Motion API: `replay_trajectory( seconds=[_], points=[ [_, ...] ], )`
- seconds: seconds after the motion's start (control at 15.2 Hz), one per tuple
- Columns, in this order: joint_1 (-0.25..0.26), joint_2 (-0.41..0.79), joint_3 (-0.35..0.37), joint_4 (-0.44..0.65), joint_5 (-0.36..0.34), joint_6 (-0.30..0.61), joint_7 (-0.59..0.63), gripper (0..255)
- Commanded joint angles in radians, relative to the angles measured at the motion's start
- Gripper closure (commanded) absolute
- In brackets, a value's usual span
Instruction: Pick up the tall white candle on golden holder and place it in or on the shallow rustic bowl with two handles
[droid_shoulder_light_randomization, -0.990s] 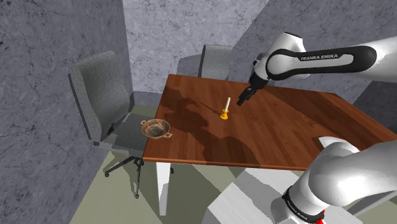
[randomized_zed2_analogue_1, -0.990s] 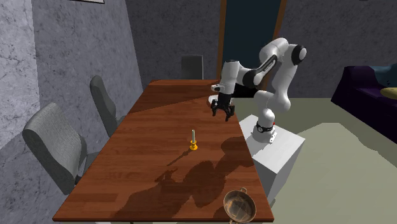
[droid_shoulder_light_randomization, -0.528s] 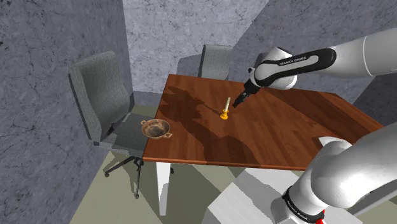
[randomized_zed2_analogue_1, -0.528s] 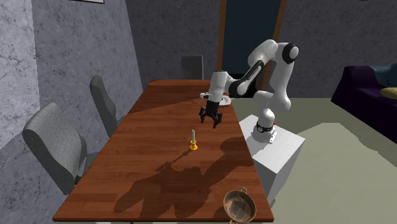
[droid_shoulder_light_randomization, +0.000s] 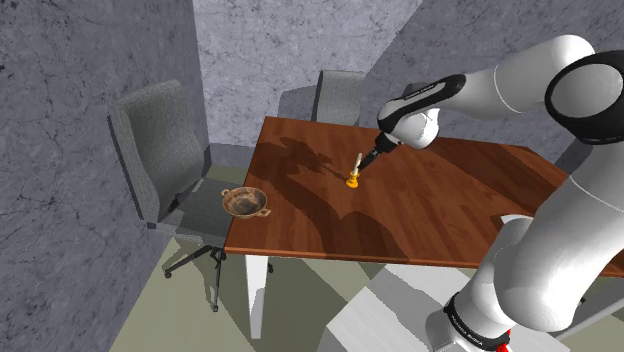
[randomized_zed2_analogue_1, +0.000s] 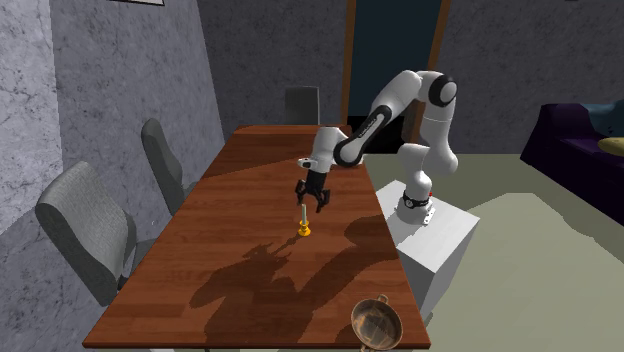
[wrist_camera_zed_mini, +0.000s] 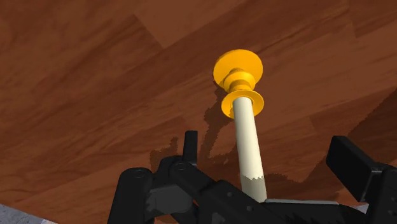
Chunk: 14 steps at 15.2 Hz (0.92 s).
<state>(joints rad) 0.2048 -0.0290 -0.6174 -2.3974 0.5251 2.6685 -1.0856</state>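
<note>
A tall cream candle (droid_shoulder_light_randomization: 356, 163) in a small golden holder (wrist_camera_zed_mini: 238, 70) stands upright near the middle of the brown wooden table (droid_shoulder_light_randomization: 440, 205). My gripper (droid_shoulder_light_randomization: 364, 160) hangs just above it, open. In the wrist view the candle (wrist_camera_zed_mini: 248, 149) rises between my spread fingers (wrist_camera_zed_mini: 353, 164) without touching either, and my gripper (wrist_camera_zed_mini: 267, 145) is centred a little to one side of the shaft. From the second exterior view my gripper (randomized_zed2_analogue_1: 309, 204) sits directly over the candle (randomized_zed2_analogue_1: 303, 214). The shallow brown bowl with two handles (droid_shoulder_light_randomization: 246, 202) rests at the table's corner; the bowl (randomized_zed2_analogue_1: 377, 323) is far from the candle.
Grey chairs (droid_shoulder_light_randomization: 160, 160) stand along the table's far side, with another chair (droid_shoulder_light_randomization: 338, 97) at its end. My white stand (randomized_zed2_analogue_1: 432, 235) is beside the table. A dark sofa (randomized_zed2_analogue_1: 580, 140) stands at the second exterior view's right.
The arm has swung across the table and lowered, bringing my open gripper from well beside the candle to right over its top. Candle and bowl have not moved.
</note>
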Motion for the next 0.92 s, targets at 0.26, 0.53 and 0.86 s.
replay_trajectory(
  seconds=[0.26,0.53,0.86],
  points=[
    [0.007,0.112,0.015,0.041,0.18,0.027,-0.135,0],
    [0.002,0.139,0.026,0.052,0.222,0.032,-0.164,0],
    [0.002,0.139,0.026,0.052,0.221,0.032,-0.164,0]
  ],
)
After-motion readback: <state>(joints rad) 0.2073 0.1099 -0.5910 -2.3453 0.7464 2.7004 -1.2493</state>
